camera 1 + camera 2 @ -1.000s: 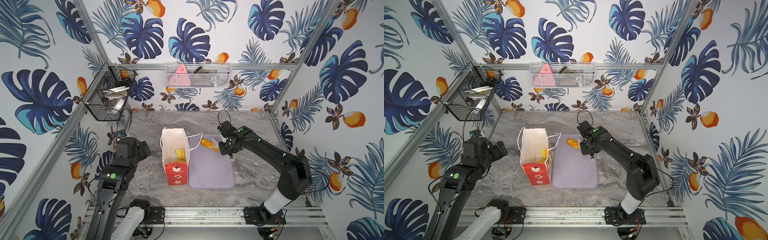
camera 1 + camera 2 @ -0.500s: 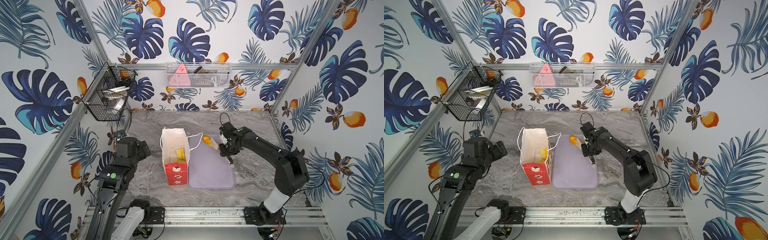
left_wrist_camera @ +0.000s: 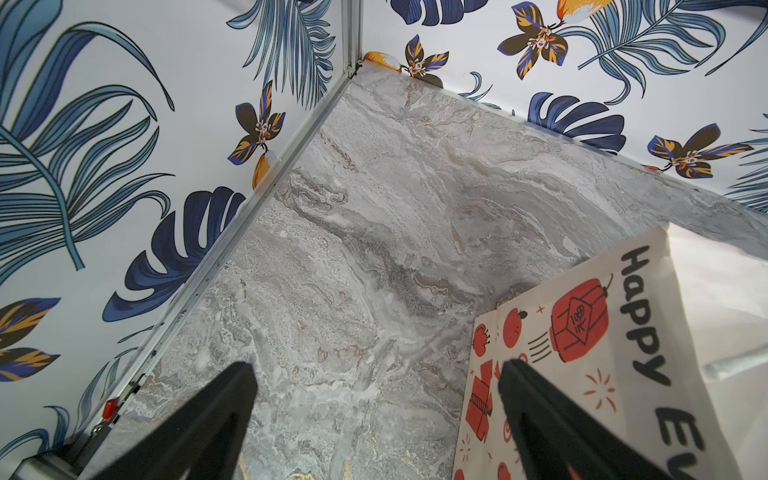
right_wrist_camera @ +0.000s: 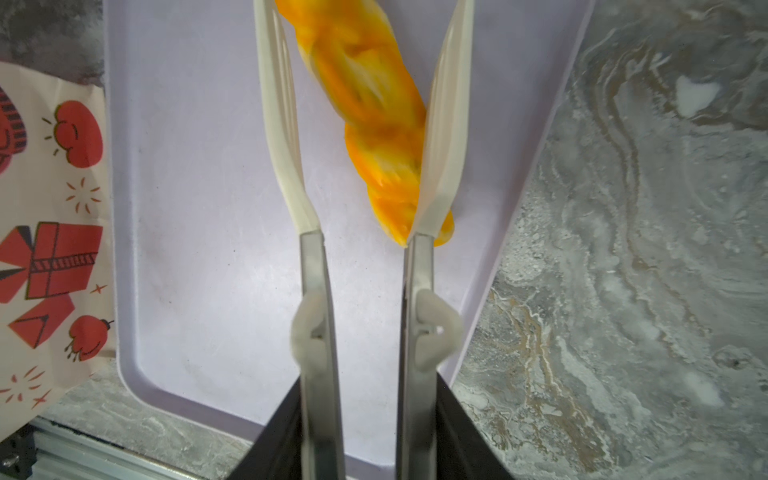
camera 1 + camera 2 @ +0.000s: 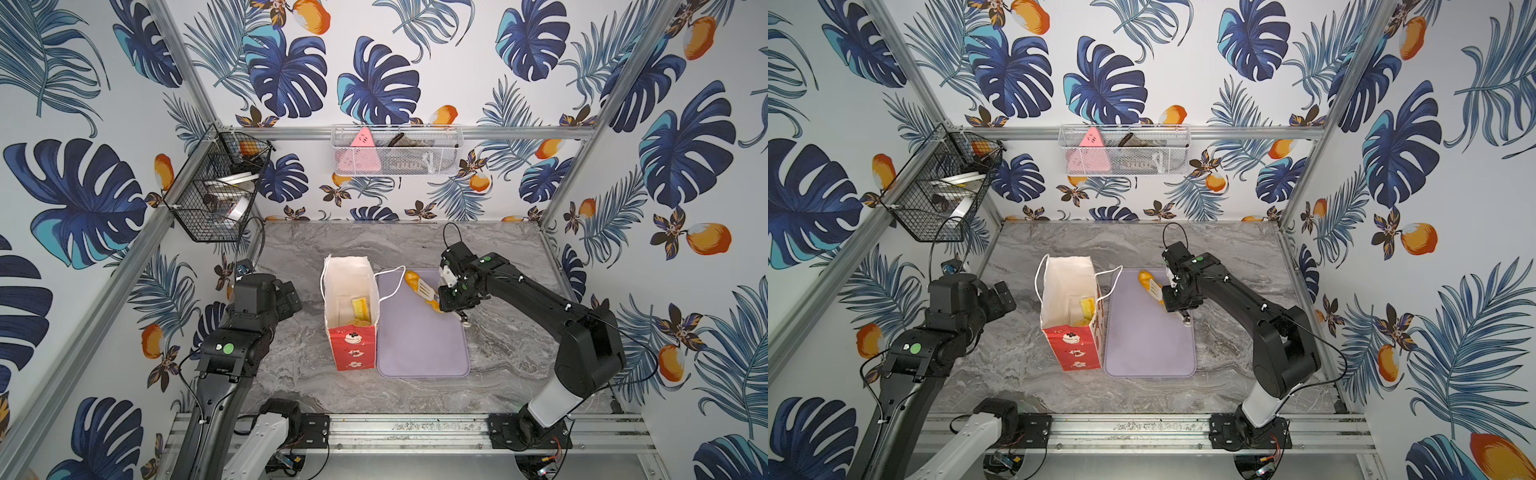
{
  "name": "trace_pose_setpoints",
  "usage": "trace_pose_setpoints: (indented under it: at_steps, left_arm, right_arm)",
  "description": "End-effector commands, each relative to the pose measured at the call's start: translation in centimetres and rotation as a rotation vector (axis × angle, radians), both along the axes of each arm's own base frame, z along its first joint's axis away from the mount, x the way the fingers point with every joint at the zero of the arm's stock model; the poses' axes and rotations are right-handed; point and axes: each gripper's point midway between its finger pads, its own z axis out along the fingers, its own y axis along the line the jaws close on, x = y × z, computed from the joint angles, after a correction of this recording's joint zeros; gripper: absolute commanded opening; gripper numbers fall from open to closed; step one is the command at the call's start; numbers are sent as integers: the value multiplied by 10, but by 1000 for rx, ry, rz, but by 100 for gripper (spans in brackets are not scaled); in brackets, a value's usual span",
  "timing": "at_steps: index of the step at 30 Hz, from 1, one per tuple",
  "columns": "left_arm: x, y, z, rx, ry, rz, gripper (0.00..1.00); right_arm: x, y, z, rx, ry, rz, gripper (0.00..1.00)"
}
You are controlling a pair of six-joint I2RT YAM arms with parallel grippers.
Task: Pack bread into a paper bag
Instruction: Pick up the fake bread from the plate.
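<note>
Right wrist view shows the right gripper (image 4: 368,436) clamped on tongs (image 4: 316,291), whose blades are open over the loaf (image 4: 365,108) near the far edge of the tray (image 4: 199,249). The loaf's long axis lies skewed across the blades, with the far end toward the bag (image 5: 351,353) and the near end toward the gripper. If gripped like this, it may pivot and slip out, or catch the bag's rim. The left gripper (image 3: 376,374), fingers apart, holds nothing.
</note>
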Motion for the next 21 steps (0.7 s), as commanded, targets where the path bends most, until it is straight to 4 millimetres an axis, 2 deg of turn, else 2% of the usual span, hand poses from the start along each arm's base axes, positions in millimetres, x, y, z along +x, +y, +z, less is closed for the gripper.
trace_pose_setpoints:
  at_steps: [1, 7, 14, 17, 21]
  left_arm:
    - [3, 0, 3, -2, -23, 2, 99]
    - [3, 1, 4, 1, -25, 3, 99]
    - [6, 0, 1, -1, -19, 0, 99]
    - [8, -2, 0, -8, -18, -5, 99]
    - [9, -2, -2, -10, -13, -4, 99]
  right_arm:
    - [10, -12, 1, -69, -35, -54, 45]
    - [2, 0, -16, -19, 45, -32, 44]
    - [-17, 25, -9, 110, 76, 5, 44]
    - [-20, 25, -13, 85, 89, 15, 44]
    - [-20, 15, -31, -1, 125, 1, 42]
